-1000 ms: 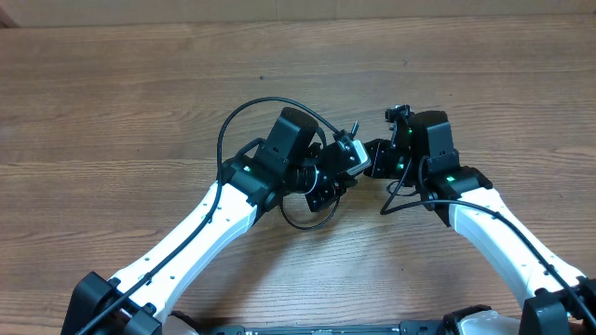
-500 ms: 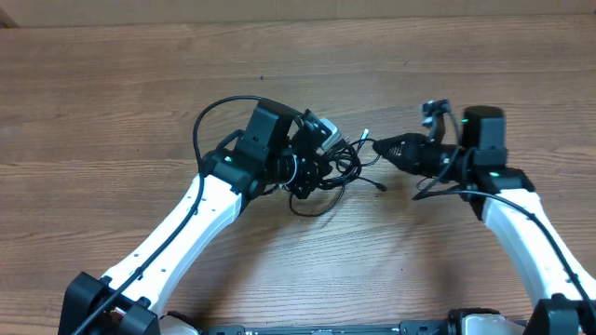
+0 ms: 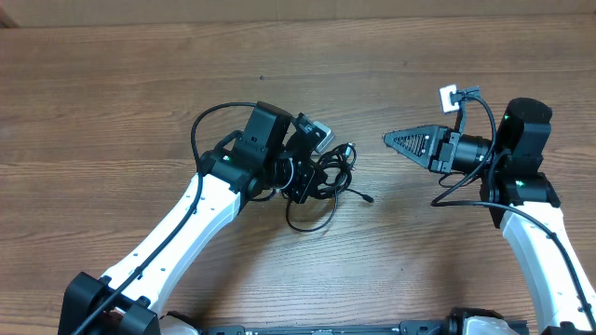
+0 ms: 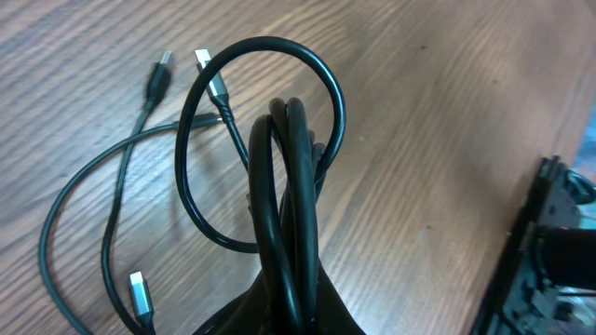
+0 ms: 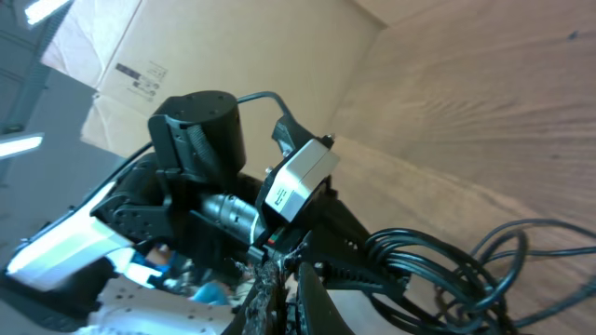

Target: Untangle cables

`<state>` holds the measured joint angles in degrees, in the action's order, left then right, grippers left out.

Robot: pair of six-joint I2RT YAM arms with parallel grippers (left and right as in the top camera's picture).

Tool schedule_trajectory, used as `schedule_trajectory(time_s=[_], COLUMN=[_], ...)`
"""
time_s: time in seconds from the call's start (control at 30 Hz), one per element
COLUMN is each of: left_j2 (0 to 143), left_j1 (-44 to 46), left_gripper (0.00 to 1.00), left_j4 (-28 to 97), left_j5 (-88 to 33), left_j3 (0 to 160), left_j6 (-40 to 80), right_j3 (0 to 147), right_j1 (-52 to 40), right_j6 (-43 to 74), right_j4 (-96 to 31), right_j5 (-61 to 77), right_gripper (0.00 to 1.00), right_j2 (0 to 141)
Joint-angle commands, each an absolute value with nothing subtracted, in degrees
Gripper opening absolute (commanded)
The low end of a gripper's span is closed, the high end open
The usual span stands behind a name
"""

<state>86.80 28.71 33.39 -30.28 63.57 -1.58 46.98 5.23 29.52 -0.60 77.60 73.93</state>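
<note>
My left gripper [image 3: 312, 172] is shut on a bunch of thin black cables [image 3: 335, 164] near the table's middle. In the left wrist view two strands [image 4: 284, 186] rise straight out of its jaws with a loop around them. Silvery plug tips [image 4: 140, 290] and a dark plug [image 4: 161, 67] hang above the wood at the left. One plug end [image 3: 370, 198] trails to the right of the bunch. My right gripper [image 3: 387, 140] is shut with nothing visibly in it. It points left, a short way from the cables. The right wrist view looks past its fingers [image 5: 312, 302] at the tangle [image 5: 447, 270].
The wooden table [image 3: 140, 93] is bare beneath the cables. A cardboard wall [image 3: 279, 9] runs along its far edge. The left arm's white camera housing [image 5: 298, 177] faces the right wrist. A white camera housing sticks up beside the right arm.
My right gripper has drawn back to the right, away from the left gripper. The left arm has shifted slightly left with the bunch, and a plug end now trails out above the table.
</note>
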Motion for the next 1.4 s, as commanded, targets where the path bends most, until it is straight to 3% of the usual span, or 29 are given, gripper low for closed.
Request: schedule_trajectory(time_s=[0.0, 0.07, 0.13, 0.2, 0.23, 0.27, 0.33, 0.47, 0.9, 1.27, 1.37], left_j2=[86.24, 86.24, 86.24, 86.24, 86.24, 86.24, 86.24, 86.24, 86.24, 86.24, 86.24], left_j1=[28.29, 28.29, 28.29, 28.29, 28.29, 28.29, 28.29, 28.29, 29.74, 32.12, 32.47], left_gripper=[0.04, 0.04, 0.04, 0.04, 0.04, 0.04, 0.04, 0.04, 0.04, 0.04, 0.04], left_j4=[32.91, 32.49, 31.79, 30.63, 29.67, 29.28, 28.84, 27.55, 24.82, 24.23, 22.83], left_j5=[-34.48, -34.48, -34.5, -34.52, -34.57, -34.57, -34.54, -34.54, -37.12, -38.13, -39.22], left_j3=[64.55, 64.55, 64.55, 64.55, 64.55, 64.55, 64.55, 64.55, 64.55, 64.55, 64.55], left_j6=[-1.1, -1.3, -1.3, -1.28, -1.28, -1.26, -1.26, -1.26, -5.39, -5.1, -4.49], right_j3=[47.64, 47.64, 47.64, 47.64, 47.59, 47.59, 47.59, 47.59, 47.24, 47.24, 47.22], right_j1=[5.52, 5.52, 5.52, 5.5, 5.5, 5.5, 5.5, 5.48, -0.95, -3.33, -3.33], right_j6=[31.88, 31.94, 31.86, 31.27, 31.05, 31.05, 31.03, 31.03, 28.25, 29.32, 29.28], right_j4=[-1.34, -3.49, -6.2, -8.67, -10.66, -11.25, -11.33, -13.23, -16.67, -20.45, -22.52], right_j5=[80.44, 79.7, 77.87, 75.75, 73.67, 72.86, 71.66, 66.83, 51.05, 44.45, 43.62], right_gripper=[0.04, 0.08, 0.21, 0.36, 0.52, 0.59, 0.69, 0.76, 0.75, 0.54, 0.36], right_j2=[72.97, 72.97, 72.97, 72.97, 72.97, 72.97, 72.99, 72.99, 73.21, 73.36, 73.6])
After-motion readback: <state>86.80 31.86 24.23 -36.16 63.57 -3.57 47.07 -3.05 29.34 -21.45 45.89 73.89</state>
